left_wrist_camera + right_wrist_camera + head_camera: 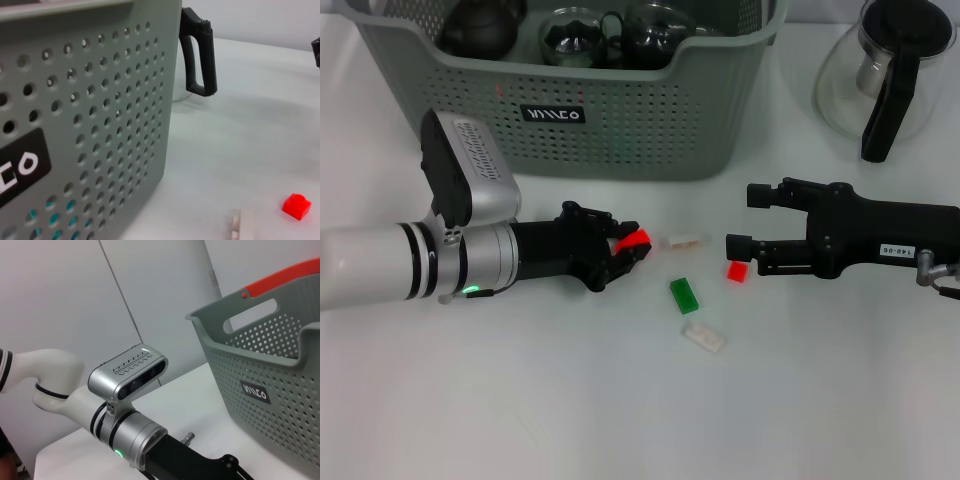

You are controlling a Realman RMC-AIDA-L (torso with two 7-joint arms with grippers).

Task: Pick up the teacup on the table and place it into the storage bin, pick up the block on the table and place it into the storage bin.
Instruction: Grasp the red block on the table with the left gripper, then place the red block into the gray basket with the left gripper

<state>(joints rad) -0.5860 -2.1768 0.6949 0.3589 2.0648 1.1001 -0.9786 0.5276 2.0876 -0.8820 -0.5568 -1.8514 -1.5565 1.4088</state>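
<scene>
Gripping red block point(636, 240), left tool point(625, 248) nr storage bin point(620, 110); right tool point(740, 220) wide apart

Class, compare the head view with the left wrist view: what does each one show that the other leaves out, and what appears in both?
Only the head view shows the left gripper closed on a red block, the right gripper open, the green block, and the dark cups inside the storage bin. Only the left wrist view shows the bin's wall up close, and something teal through its holes. Both share the bin, the loose red block, a pale block and the teapot's black handle.
</scene>
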